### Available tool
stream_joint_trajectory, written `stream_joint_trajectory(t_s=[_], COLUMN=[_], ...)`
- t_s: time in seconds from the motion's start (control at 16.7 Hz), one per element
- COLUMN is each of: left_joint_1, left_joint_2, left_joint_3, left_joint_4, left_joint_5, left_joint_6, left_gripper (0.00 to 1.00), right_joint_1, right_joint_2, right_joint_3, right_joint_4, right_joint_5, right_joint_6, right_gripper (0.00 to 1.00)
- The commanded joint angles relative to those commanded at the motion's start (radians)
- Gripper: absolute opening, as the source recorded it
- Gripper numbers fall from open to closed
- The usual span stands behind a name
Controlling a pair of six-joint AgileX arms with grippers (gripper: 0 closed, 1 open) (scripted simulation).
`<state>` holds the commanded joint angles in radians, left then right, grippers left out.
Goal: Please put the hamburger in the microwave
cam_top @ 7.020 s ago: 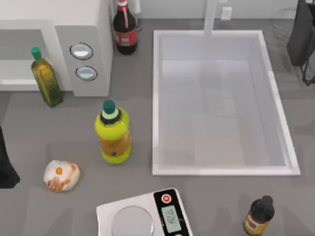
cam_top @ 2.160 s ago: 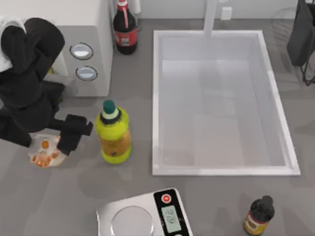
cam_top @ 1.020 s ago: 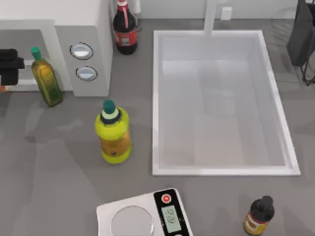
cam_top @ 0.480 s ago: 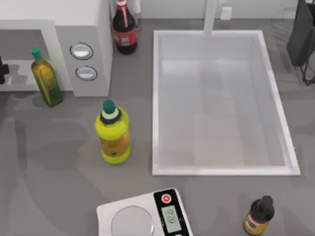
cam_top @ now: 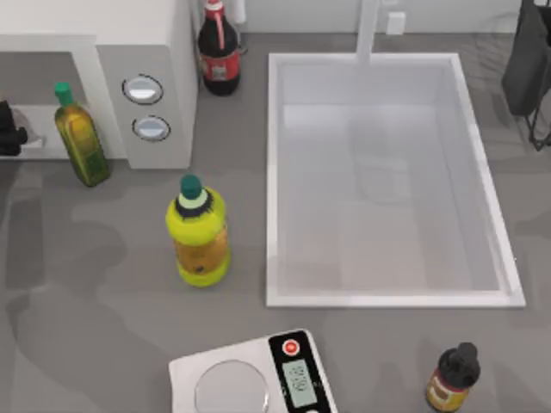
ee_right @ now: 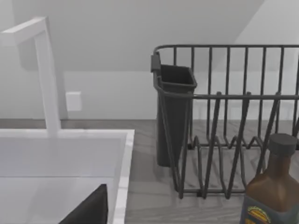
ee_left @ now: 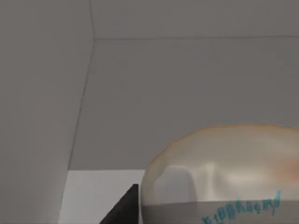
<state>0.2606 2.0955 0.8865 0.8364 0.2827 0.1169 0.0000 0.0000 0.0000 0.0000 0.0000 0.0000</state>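
The white microwave (cam_top: 142, 52) stands at the table's back left, its cavity open toward the front. My left gripper (cam_top: 7, 129) is at the far left edge of the top view, inside that cavity. Close up in the left wrist view, the whitish-cream hamburger (ee_left: 224, 172) sits against a dark finger (ee_left: 124, 210), with the grey cavity walls and white floor behind it. The gripper is shut on the hamburger. My right arm (cam_top: 529, 69) is parked at the front right.
A green-capped oil bottle (cam_top: 80, 135) stands just before the microwave opening. A yellow bottle (cam_top: 199, 237) is mid-table and a dark cola bottle (cam_top: 219, 52) beside the microwave. The sink (cam_top: 271, 172) is to the right. A scale (cam_top: 250, 379), brown bottle (cam_top: 452, 377) and dish rack (ee_right: 233, 140) are nearby.
My left arm took the hamburger off the front-left table and carried it back into the microwave cavity. Over the last second the gripper moved slightly in from the far left edge. The right arm stayed still.
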Motion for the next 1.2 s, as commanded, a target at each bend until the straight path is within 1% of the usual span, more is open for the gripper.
stream_joint_trajectory(t_s=[0.42, 0.54, 0.72, 1.2], left_joint_1=[-0.011, -0.011, -0.022, -0.073], left_joint_2=[0.001, 0.027, 0.102, 0.352], left_joint_3=[0.003, 0.037, 0.162, 0.636], left_joint_4=[0.014, -0.001, -0.045, -0.233], left_joint_5=[0.000, -0.003, -0.012, -0.059], left_joint_6=[0.000, -0.001, -0.006, -0.030], left_gripper=[0.00, 0.00, 0.00, 0.00], right_joint_1=[0.000, 0.000, 0.000, 0.000], right_joint_2=[0.000, 0.000, 0.000, 0.000], right_joint_3=[0.000, 0.000, 0.000, 0.000], right_joint_4=[0.000, 0.000, 0.000, 0.000], right_joint_5=[0.000, 0.000, 0.000, 0.000], right_joint_6=[0.000, 0.000, 0.000, 0.000], right_gripper=[1.00, 1.00, 1.00, 1.00])
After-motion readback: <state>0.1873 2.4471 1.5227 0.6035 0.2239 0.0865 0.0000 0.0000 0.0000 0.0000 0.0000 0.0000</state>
